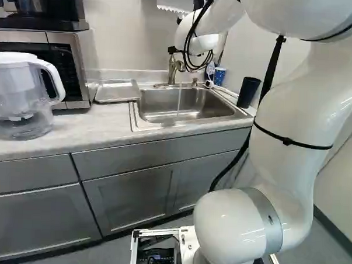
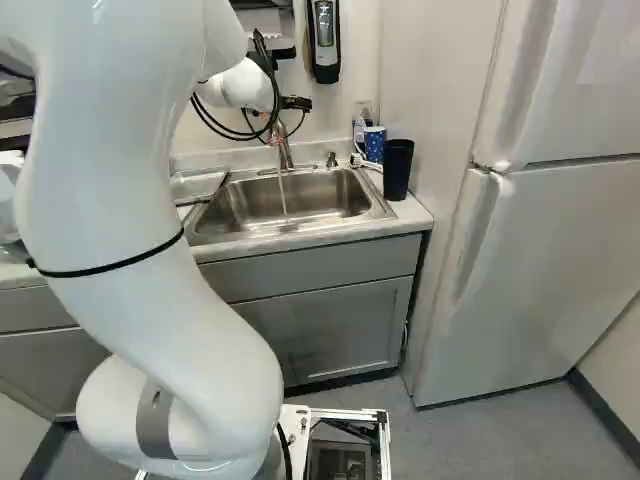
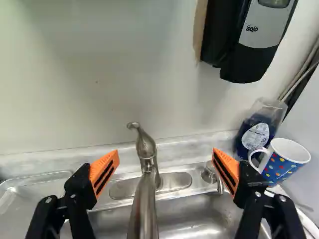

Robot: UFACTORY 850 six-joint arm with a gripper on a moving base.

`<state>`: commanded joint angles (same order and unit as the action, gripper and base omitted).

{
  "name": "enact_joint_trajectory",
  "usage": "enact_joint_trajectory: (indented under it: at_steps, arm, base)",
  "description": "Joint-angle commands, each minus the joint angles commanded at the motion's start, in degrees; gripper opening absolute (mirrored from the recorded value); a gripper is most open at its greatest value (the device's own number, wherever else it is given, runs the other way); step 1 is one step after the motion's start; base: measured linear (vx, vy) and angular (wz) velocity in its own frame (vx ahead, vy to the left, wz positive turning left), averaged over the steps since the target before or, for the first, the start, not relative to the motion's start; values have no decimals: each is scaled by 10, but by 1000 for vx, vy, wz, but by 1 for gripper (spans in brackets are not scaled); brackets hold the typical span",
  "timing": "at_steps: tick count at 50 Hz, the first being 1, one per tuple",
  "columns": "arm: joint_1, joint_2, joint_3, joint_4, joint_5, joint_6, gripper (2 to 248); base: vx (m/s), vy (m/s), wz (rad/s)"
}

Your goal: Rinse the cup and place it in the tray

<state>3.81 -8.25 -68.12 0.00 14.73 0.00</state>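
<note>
The black pincer (image 2: 279, 127) with orange pads is held released over the sink, its two fingers spread widely apart; in the wrist view the brushed-metal faucet (image 3: 145, 199) is seen between them. The blue, dotted cup with a white handle (image 2: 374, 144) is stood behind the sink's far right corner, at the upper middle of the right base view, hemmed in by a dark tumbler (image 2: 397, 168). Water is run into the steel sink (image 2: 385, 208). Beside its left rim, a shallow metal tray (image 1: 117, 91) is bordered in front by open counter (image 1: 85, 127).
</note>
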Motion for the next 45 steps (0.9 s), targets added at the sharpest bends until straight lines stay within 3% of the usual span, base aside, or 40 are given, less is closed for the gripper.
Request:
enact_joint_trajectory:
  at_steps: [45]
  arm:
    - [12, 80, 83, 0, -31, 0, 247]
  base:
    - [0, 0, 0]
